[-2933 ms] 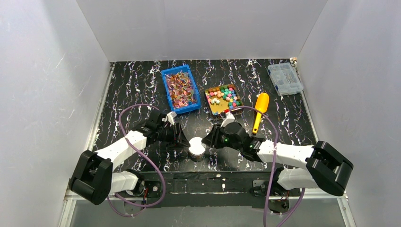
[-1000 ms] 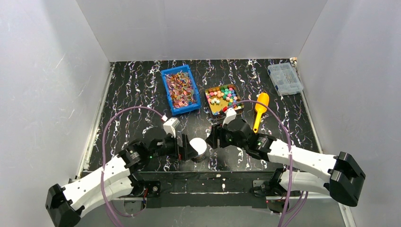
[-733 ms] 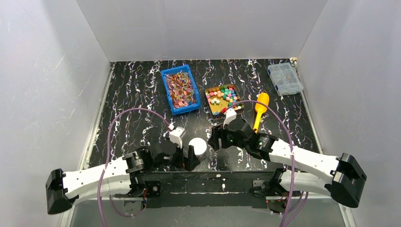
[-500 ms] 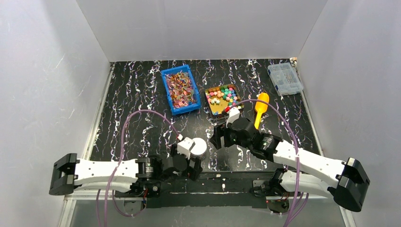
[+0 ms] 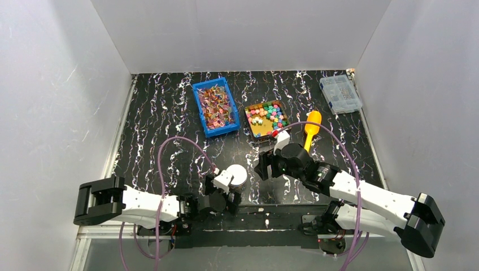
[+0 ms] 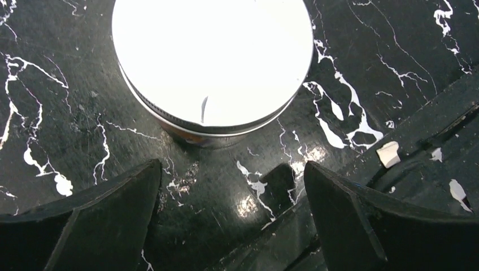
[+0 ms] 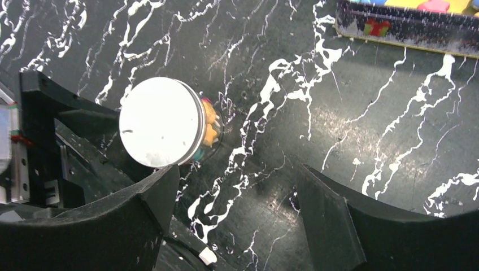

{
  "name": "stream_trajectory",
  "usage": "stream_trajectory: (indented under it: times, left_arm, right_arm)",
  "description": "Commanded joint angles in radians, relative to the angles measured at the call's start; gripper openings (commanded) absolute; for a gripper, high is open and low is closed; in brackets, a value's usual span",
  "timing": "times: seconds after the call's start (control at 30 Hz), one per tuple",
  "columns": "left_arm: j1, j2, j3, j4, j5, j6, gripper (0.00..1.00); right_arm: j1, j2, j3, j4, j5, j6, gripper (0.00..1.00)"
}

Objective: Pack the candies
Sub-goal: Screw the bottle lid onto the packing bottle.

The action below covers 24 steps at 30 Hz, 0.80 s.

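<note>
Lidded jar (image 6: 212, 56) of candies (image 7: 208, 127), just ahead of left gripper (image 6: 231, 178), near right gripper (image 7: 237, 175), both spread apart

The white lid (image 6: 212, 62) hides the inside of the jar (image 6: 197, 137) from my left wrist camera, and the picture's top edge clips the lid's far rim. My right wrist view cuts the candy tray (image 7: 406, 25) to 1 strip. Under the lid only a few candies (image 7: 209, 127) show. The contents of the clear box (image 5: 340, 94) are too small to tell.
</note>
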Motion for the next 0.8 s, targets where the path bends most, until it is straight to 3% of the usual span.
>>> stream_trajectory:
  times: [0.0, 0.57, 0.77]
  left_arm:
    - [-0.005, 0.053, -0.039, 0.194, -0.077, 0.087, 0.98]
    - [-0.004, 0.503, -0.148, 0.967, -0.164, 0.31, 0.98]
    - [-0.004, 0.627, -0.115, 1.052, -0.172, 0.344, 0.98]
  right_arm:
    - [-0.006, -0.028, -0.039, 0.042, -0.01, 0.014, 0.84]
    - [-0.009, -0.075, -0.116, 0.086, -0.042, 0.067, 0.85]
    - [-0.009, -0.099, -0.132, 0.068, -0.041, 0.076, 0.84]
